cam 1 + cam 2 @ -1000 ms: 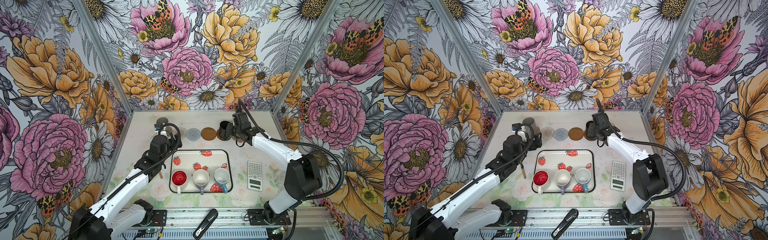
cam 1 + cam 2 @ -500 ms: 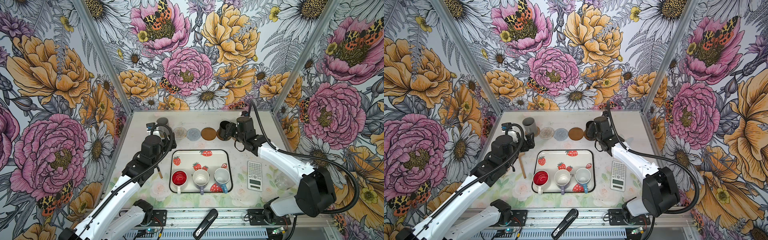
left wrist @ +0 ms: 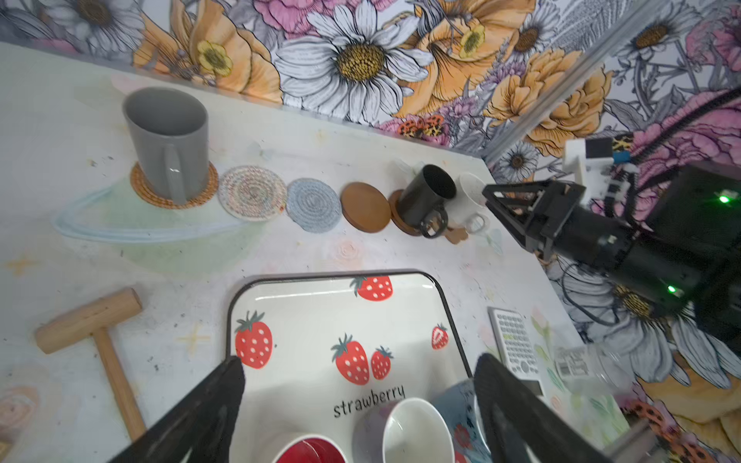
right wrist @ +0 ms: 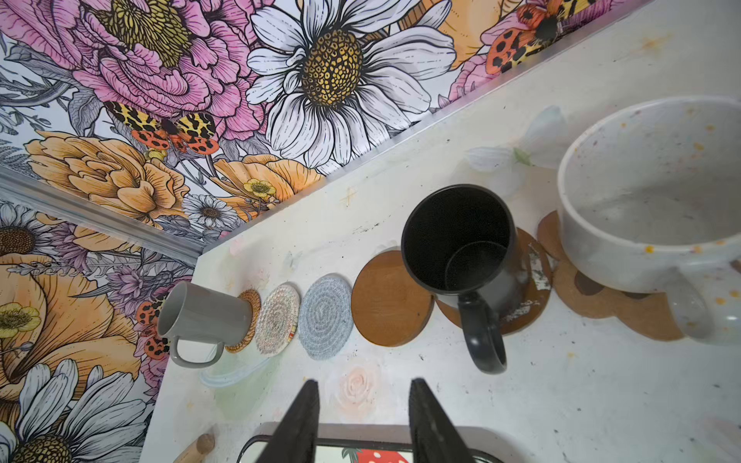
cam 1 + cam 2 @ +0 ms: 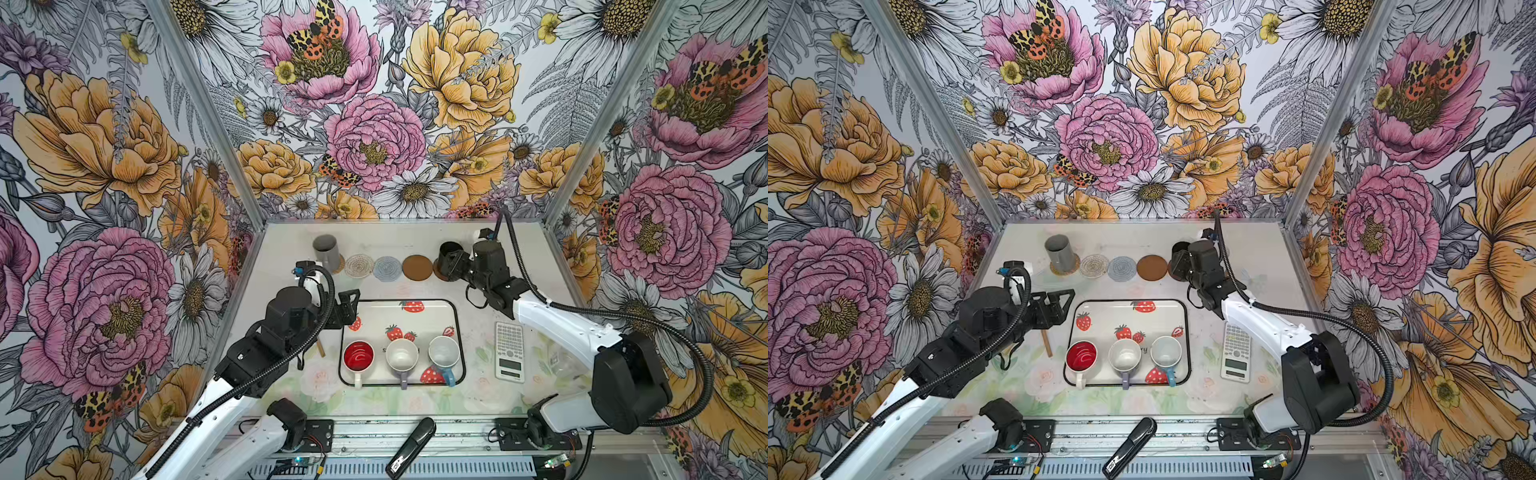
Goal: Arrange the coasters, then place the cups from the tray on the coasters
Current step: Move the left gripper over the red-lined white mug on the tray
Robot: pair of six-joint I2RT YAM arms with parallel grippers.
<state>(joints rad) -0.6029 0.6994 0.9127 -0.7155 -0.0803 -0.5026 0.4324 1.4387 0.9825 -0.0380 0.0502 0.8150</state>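
My left gripper is spread wide above the tray. My right gripper is spread and empty, black mug just ahead.

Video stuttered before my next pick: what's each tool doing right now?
Left tool: open, holding nothing.
Right tool: open, holding nothing.

In a row along the far side, left to right, the tan rattan coaster carries the upright grey mug. The cream crochet coaster, grey-blue crochet coaster and brown disc lie bare. The second brown disc carries the upright black mug, and the paw-shaped coaster carries the speckled white mug. Nearer, the cream strawberry tray holds three upright mugs along its near edge, handles pointing near: the white mug with a red inside at left, the lavender mug in the middle, the blue mug at right.
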